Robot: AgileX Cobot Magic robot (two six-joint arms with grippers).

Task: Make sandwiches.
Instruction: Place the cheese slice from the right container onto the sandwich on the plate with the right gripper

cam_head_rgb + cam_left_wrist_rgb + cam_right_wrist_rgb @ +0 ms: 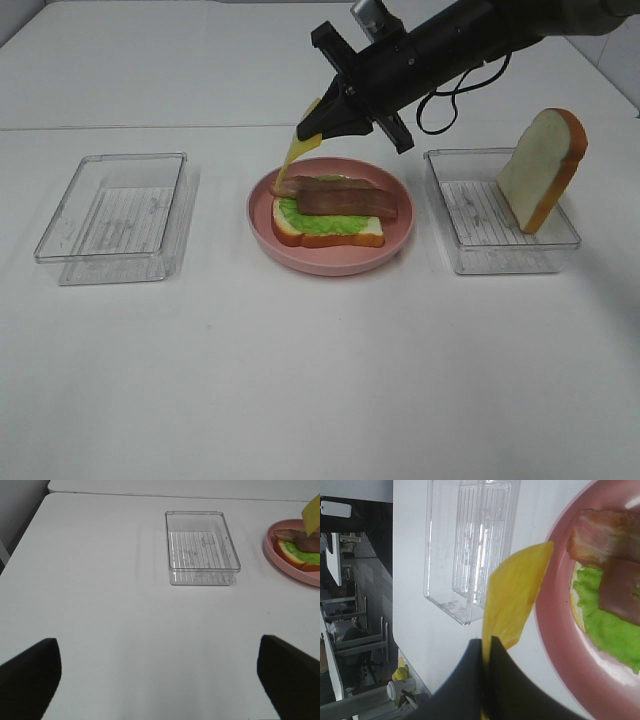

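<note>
Cheese step in hand: right gripper (318,122) pinched cheese (291,155), dangling over plate (330,264) rim, beside half-built sandwich (330,228)
Next: shift over bacon (345,198), lower, release flat
Left gripper (160,680) spread wide, idle
Top slice (543,168) leaned in right tray (470,250)

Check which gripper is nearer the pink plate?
Right. The right gripper, shut on the cheese slice, hovers just above the pink plate at its back-left rim. The left gripper, open, is well off over bare table, out of the high view.
</note>
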